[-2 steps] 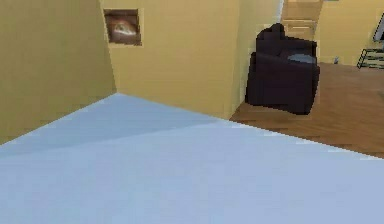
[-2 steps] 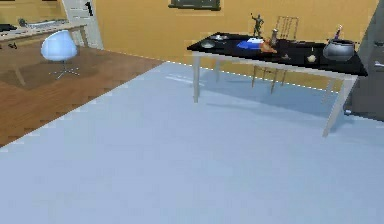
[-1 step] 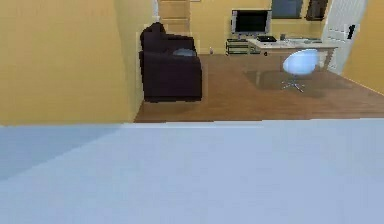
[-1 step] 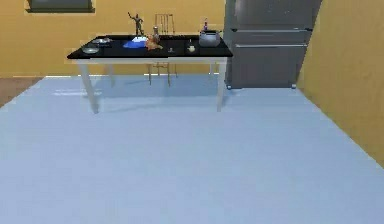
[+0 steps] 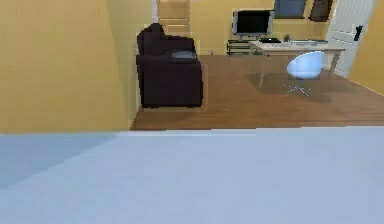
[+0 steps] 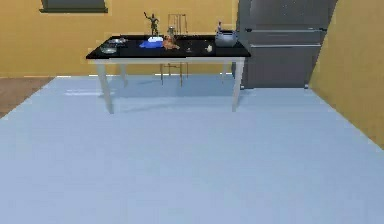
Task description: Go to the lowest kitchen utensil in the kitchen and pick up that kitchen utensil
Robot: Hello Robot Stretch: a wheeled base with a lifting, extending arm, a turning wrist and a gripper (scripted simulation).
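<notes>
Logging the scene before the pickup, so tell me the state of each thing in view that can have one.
Monitor: screen dark.
Fridge: doors shut.
Black-topped table: standing, small things on top.
White chair: upright by the desk.
Dark armchair: upright.

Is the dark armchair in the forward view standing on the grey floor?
No: the dark armchair stands on the brown wooden floor, beyond the far edge of the grey floor.
</notes>
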